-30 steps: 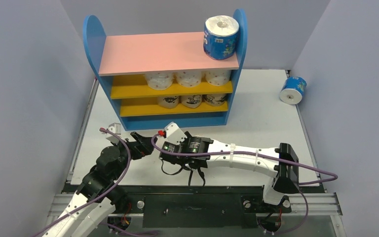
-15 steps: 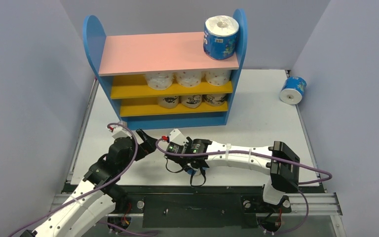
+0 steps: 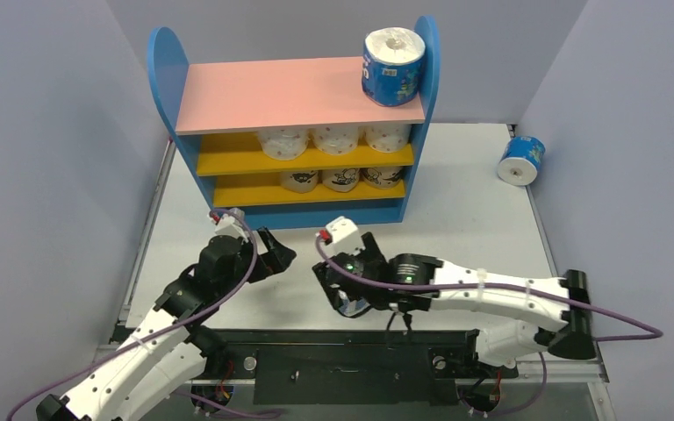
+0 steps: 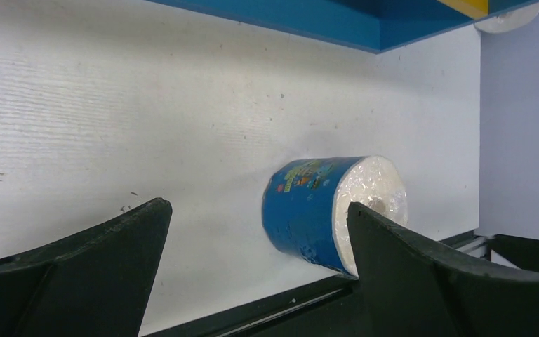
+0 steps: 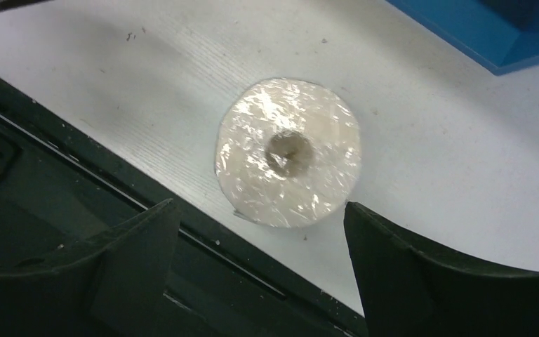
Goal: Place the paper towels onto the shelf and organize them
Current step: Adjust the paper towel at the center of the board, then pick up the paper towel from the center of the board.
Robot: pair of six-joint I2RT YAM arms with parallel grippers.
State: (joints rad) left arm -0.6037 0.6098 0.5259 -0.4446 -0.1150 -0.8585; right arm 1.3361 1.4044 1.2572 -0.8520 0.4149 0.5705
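Observation:
The shelf stands at the back. One blue-and-white roll stands on its pink top at the right. Three white dotted rolls fill the upper yellow board and three tan cartoon rolls fill the lower one. A second blue roll lies by the right wall. A third blue roll stands on end near the table's front edge, and its white end faces the right wrist camera. My right gripper is open just above it. My left gripper is open and empty, to its left.
The black front rail runs just below the third roll. Grey walls close in the left, right and back. The shelf's blue base lies beyond the left gripper. White table stretches between the shelf and the arms.
My left gripper has moved slightly right and down, toward the third roll. My right arm has swung its elbow out to the right, and its gripper has shifted right over the roll.

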